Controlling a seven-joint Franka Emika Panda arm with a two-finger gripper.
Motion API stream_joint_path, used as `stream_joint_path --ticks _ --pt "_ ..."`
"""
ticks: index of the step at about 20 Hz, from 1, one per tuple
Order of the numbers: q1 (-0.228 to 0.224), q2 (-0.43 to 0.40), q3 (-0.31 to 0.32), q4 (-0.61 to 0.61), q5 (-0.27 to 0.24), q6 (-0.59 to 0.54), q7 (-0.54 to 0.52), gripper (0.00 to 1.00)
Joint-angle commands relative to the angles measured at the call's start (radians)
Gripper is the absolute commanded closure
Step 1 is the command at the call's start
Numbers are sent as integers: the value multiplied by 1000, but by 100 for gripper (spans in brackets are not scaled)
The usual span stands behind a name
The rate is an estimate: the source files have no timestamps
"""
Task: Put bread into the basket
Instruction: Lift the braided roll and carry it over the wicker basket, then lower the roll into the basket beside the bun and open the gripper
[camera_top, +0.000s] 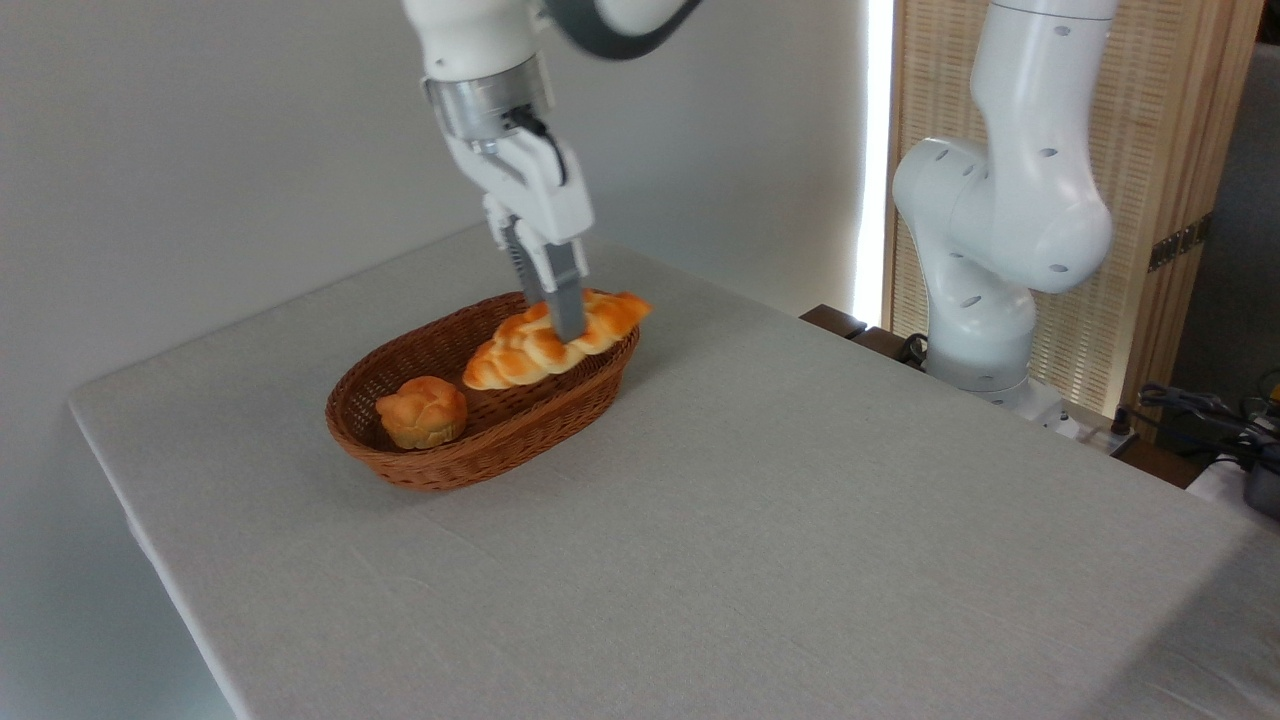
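The braided golden bread (520, 355) lies lengthwise over the right half of the brown wicker basket (480, 452). Its left end dips inside the basket and its right tip pokes out above the far rim. My gripper (550, 318) comes down from above and is shut on the bread near its middle. One grey finger (567, 300) shows in front of the loaf, while the other is mostly hidden behind it. Whether the loaf rests on the basket floor or hangs just above it cannot be told.
A small round knotted bun (422, 410) sits in the basket's left end. The grey tablecloth (760, 520) spreads to the front and right of the basket. The arm's white base (985, 330) stands at the table's far right edge, with cables (1200, 405) beside it.
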Motion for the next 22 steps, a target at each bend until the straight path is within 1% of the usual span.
stream_joint_path --ticks 1,2,4,5,7,9,11,14,18,22 --pt "-81 60 6 8 -12 81 -169 28" --pt "-87 60 6 -4 -12 83 -175 15" --pt "-89 60 6 -21 -12 83 -176 8" --pt "-89 60 5 -36 -12 83 -174 0" --pt "-103 61 5 -59 -12 85 -172 0" --pt "-113 61 5 -79 -12 111 -172 0" --pt "-114 61 5 -91 -15 134 -174 0" --pt "-114 61 5 -91 -41 140 -174 0" --pt "-114 60 6 -87 -43 140 -172 0" --pt "-104 43 24 -62 -38 118 -160 0"
